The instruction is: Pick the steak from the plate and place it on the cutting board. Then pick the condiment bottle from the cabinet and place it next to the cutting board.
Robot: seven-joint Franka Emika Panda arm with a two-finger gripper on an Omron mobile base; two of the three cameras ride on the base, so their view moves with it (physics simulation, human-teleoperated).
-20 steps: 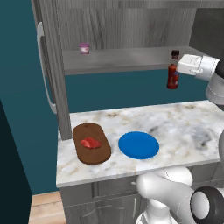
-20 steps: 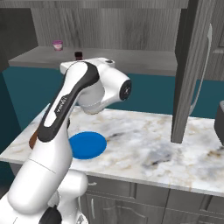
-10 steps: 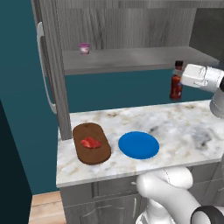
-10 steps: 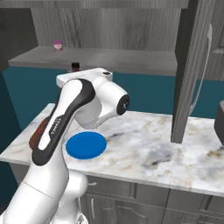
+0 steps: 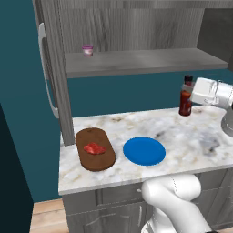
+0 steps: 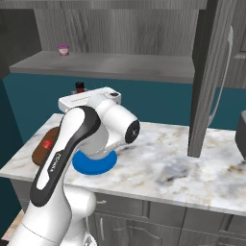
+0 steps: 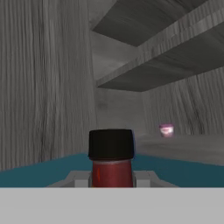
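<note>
Holding the condiment bottle (image 5: 185, 96) up near the right end of the bench (image 5: 191, 136), the white hand sits just to the bottle's right in the left base view, and the bottle stands upright, low over the marble top or touching it; I cannot tell which. The fingers are hidden here. On the left of the bench lies the cutting board (image 5: 95, 149) with the steak (image 5: 94, 148) flat on it. The blue plate (image 5: 144, 150) is just to the right of the board, not touching it. Up on the shelf of the cabinet (image 5: 136, 61) a small pink-lidded cup (image 5: 87, 50) stands far back on the left. In the right base view the arm covers the back part of the plate (image 6: 95, 163), and the bottle's black cap (image 6: 79, 87) peeks out behind the hand. The board (image 6: 45, 144) and steak (image 6: 47, 143) show at the left. The cup (image 6: 63, 50) is on the shelf. In the hand view the fingers (image 7: 112, 180) are closed on both sides of the bottle (image 7: 111, 168), holding it just under its cap. The cup (image 7: 166, 130) sits far off to the right on the shelf.
</note>
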